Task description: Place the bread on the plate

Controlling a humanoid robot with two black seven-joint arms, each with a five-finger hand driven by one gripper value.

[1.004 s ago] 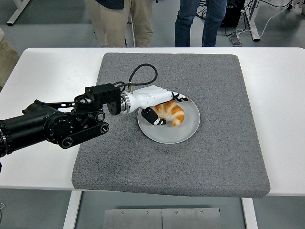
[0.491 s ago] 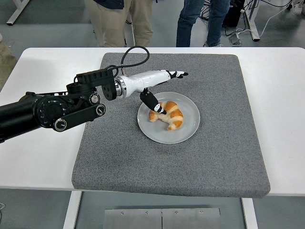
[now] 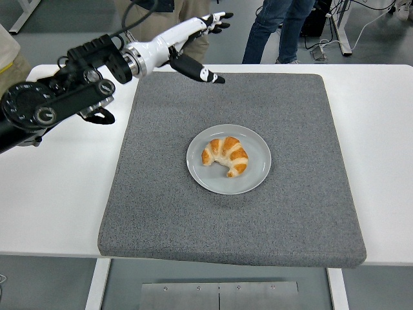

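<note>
A golden croissant (image 3: 226,154) lies on a round grey plate (image 3: 256,175) in the middle of a grey mat (image 3: 297,213). My left hand (image 3: 208,40), white with black fingertips, is open and empty. It is raised high above the mat's far left corner, well away from the plate. Its thumb (image 3: 200,71) points down toward the mat. The right arm is out of view.
The grey mat covers the centre of the white table (image 3: 58,194). People's legs (image 3: 271,29) stand beyond the table's far edge. My black left forearm (image 3: 58,100) hangs over the table's left side.
My left hand let go of the croissant on the plate, then rose and drew back up and to the left. The croissant stays on the plate.
</note>
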